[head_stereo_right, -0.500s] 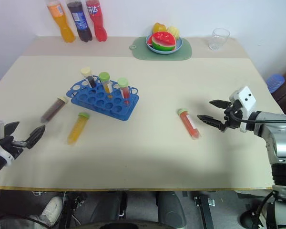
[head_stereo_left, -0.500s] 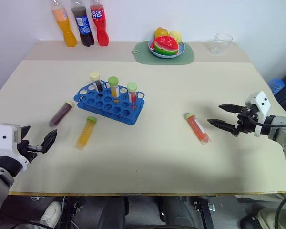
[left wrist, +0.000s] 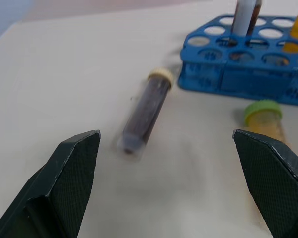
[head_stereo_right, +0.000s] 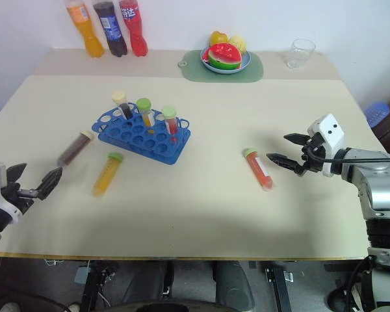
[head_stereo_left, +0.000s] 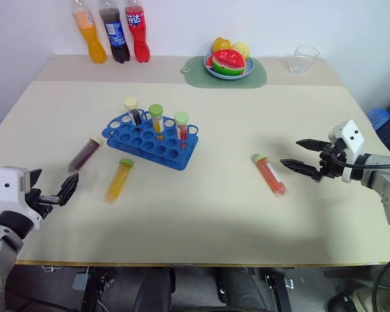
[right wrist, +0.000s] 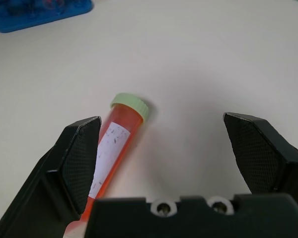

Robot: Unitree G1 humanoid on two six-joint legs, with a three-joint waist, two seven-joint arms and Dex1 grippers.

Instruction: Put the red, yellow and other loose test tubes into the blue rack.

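**Open grippers beside loose tubes**

Hanging at the right of the frame, the right gripper [head_stereo_left: 298, 155] stood wide open and empty, its black fingers just right of the red-orange clear plastic test tube with a green cap [head_stereo_left: 270, 175], which lay flat on the beige table [head_stereo_left: 247, 214]. At lower left, the left gripper [head_stereo_left: 55, 193] was also spread wide, holding nothing. Near it lay the dark maroon cream-capped tube [head_stereo_left: 86, 154] and the yellow-orange green-capped tube [head_stereo_left: 119, 179]. Between them, slightly higher in the frame, sat the bright blue rectangular plastic rack [head_stereo_left: 149, 141], three tubes upright in it.
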